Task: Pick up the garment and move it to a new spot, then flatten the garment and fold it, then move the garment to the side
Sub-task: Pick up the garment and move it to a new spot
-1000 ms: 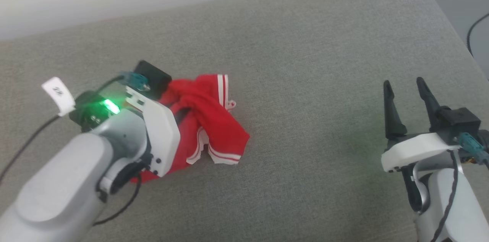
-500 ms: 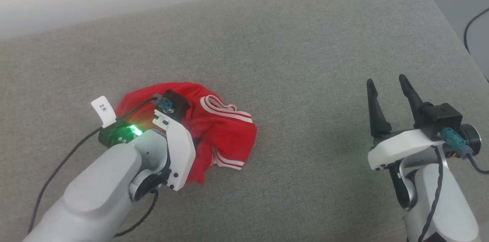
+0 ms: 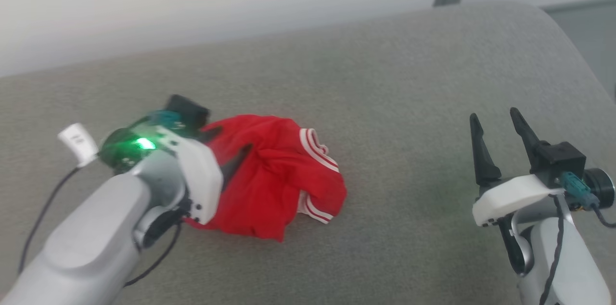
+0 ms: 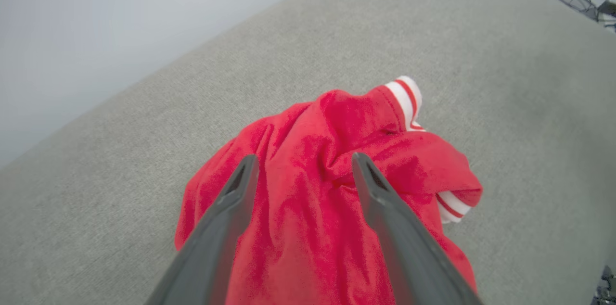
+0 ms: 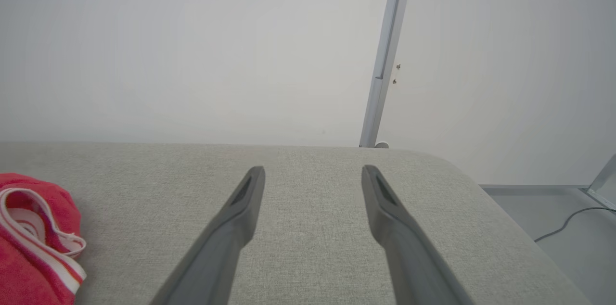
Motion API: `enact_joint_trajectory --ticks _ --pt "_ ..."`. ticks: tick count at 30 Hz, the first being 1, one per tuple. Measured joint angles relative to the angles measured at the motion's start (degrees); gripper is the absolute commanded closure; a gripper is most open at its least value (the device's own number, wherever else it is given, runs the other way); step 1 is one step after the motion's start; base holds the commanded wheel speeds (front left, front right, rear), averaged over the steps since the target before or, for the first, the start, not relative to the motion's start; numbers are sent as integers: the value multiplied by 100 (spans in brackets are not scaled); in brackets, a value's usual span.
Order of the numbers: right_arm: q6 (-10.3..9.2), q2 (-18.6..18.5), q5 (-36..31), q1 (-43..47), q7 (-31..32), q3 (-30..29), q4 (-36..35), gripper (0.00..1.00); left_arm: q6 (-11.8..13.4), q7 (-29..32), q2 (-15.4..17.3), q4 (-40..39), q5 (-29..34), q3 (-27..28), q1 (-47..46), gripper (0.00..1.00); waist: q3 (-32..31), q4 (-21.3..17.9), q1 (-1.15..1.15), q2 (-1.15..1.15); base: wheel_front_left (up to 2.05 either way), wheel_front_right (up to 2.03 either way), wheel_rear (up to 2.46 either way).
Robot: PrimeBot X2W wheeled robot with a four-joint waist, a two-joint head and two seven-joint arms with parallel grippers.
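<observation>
Red cloth w/ white-and-red striped trim: we see the garment [image 3: 274, 175] bunched in a heap on the grey pad [image 3: 385, 79], on the pad's left half, well clear of its rounded right end. Our left gripper [image 4: 304, 159] hangs over the heap w/ jaws wide apart and a raised fold btwn the two fingers. Nothing is pinched, and we can't tell whether the tips touch cloth. Our right gripper [image 3: 494, 113] sits above the pad's right part, also spread wide and empty, well apart from the garment. Risks, as we judge them: the layers are crumpled together, so a pinch on that fold prob. takes several plies at once. That would lift a clump, not an edge, and make flattening harder. One striped cuff [image 3: 313, 209] looks partly tucked under, so it may get trapped inside a fold. Soft cloth could also drag on the pad's weave and re-bunch. Containers: none in play; the garment lies straight on the pad.
</observation>
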Motion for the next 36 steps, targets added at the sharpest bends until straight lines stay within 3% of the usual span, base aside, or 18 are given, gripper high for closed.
enact_joint_trajectory --ticks 12,21,26,31,36 --pt "0 -105 16 303 0 -138 -90 0 631 -1405 829 -1020 -164 922 1176 0 -455 565 0 0 0 0 0" --pt "0 -202 34 663 35 -318 -197 0 1134 -2664 1094 -1372 -346 1540 2462 0 -788 930 0 0 0 0 0" --pt "0 -221 71 795 81 -385 -260 0 1362 -3016 1170 -1583 -404 1860 3083 0 -876 1035 0 0 0 0 0" --pt "0 -192 70 915 136 -425 -370 0 1403 -3141 1216 -1658 -413 2182 3534 0 -923 1106 0 0 0 0 0" --pt "0 -176 43 981 137 -413 -409 0 1290 -3172 1112 -1573 -287 2507 3782 0 -956 1139 0 0 0 0 0"
